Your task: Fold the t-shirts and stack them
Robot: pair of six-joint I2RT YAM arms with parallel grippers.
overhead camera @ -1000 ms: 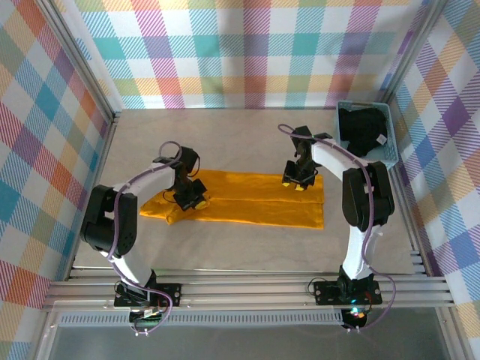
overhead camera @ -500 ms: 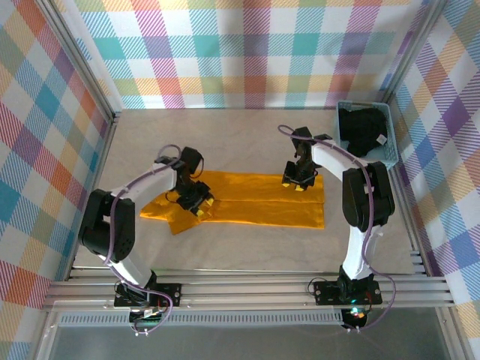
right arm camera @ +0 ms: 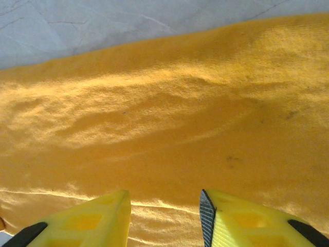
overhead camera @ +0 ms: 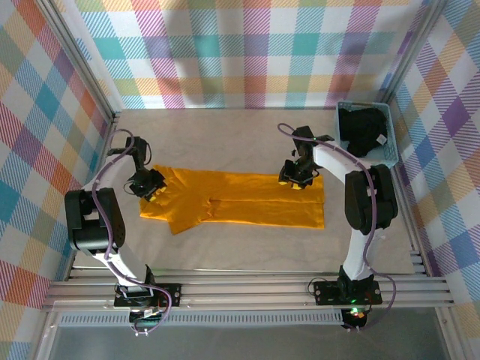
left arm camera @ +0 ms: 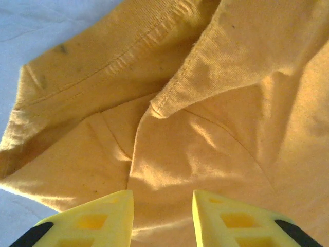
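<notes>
Orange t-shirt (overhead camera: pixel 247 204) lies flat on the pale table (overhead camera: pixel 225 135), stretched out as a long strip from left to right, and from where I stand its left end looks the messier one, with a sleeve (overhead camera: pixel 154 208) sticking out toward the near side. The left gripper (overhead camera: pixel 148 182) hangs over that left end, close to the shirt's far corner. Seen from its own wrist, its two yellow fingers (left arm camera: pixel 87 221) stand a fair way apart with nothing pinched between them, just cloth below: several layers overlap there, and a stitched hem curls over the fabric in a small fold, with bare table showing at the upper left. Moving along, the middle of the shirt is smooth, with a faint line running lengthwise through it. The right gripper (overhead camera: pixel 294 178) sits over the far edge of the shirt toward its right end. Its yellow fingers (right arm camera: pixel 77 221) are likewise spread with a clear gap and hold nothing, and the cloth under them is softly rippled, with the shirt's edge and grey table just beyond. Farther right, in the far corner against the checked wall (overhead camera: pixel 255 52), a light-blue basket (overhead camera: pixel 391 150) holds the black t-shirt (overhead camera: pixel 358 129), bunched up inside it with a small white tag (overhead camera: pixel 382 139) showing, well apart from the orange one.
</notes>
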